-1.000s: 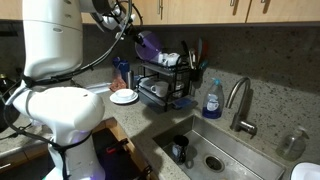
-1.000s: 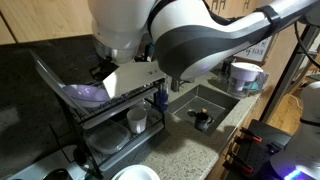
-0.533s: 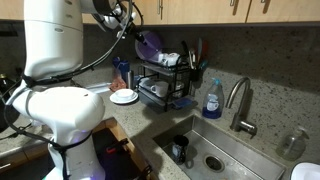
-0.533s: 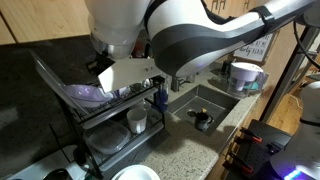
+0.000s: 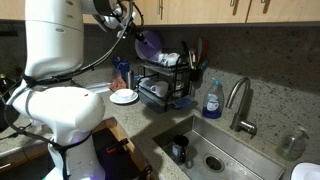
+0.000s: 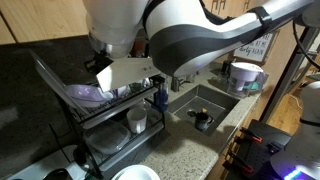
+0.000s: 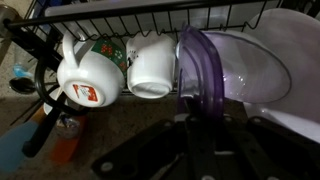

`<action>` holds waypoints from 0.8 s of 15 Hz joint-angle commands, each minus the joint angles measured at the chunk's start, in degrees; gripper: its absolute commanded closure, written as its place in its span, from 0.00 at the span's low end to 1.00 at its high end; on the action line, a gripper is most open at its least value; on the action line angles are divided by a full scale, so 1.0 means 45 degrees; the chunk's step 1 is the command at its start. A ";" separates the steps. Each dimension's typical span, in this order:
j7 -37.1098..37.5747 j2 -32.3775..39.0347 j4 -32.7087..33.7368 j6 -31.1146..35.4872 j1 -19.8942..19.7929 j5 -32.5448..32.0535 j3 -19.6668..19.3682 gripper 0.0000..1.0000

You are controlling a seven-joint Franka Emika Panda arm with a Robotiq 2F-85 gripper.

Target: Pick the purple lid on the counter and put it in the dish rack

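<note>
You barely shifted the gripper [image 7: 207,130] this last second, so the purple lid [image 7: 200,70] sits upright in the dish rack [image 7: 110,20] beside the mugs [image 7: 150,68]; can't tell if the jaws clamp it.

Wooden wall cabinets [image 5: 200,10] with slim metal handles [image 5: 234,6] run across the top in an exterior view; below them, grey speckled stone backsplash [image 5: 270,85], same stone on the wall [image 6: 40,60] in the opposite exterior view, darker there. Steel sink basin [image 5: 245,165] sunk below the stone, curved metal faucet [image 5: 238,102] at its back edge; basin also seen in an exterior view [image 6: 218,98]. Light warm and dim, cabinets brightest, lower corners in shadow.
</note>
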 commanded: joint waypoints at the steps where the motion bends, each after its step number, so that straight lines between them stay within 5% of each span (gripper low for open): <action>1: 0.0497 0.0365 0.0361 -0.0222 0.0269 -0.0507 -0.0223 0.99; 12: 0.1048 0.1025 0.0594 -0.0216 0.0326 -0.1174 -0.0322 0.99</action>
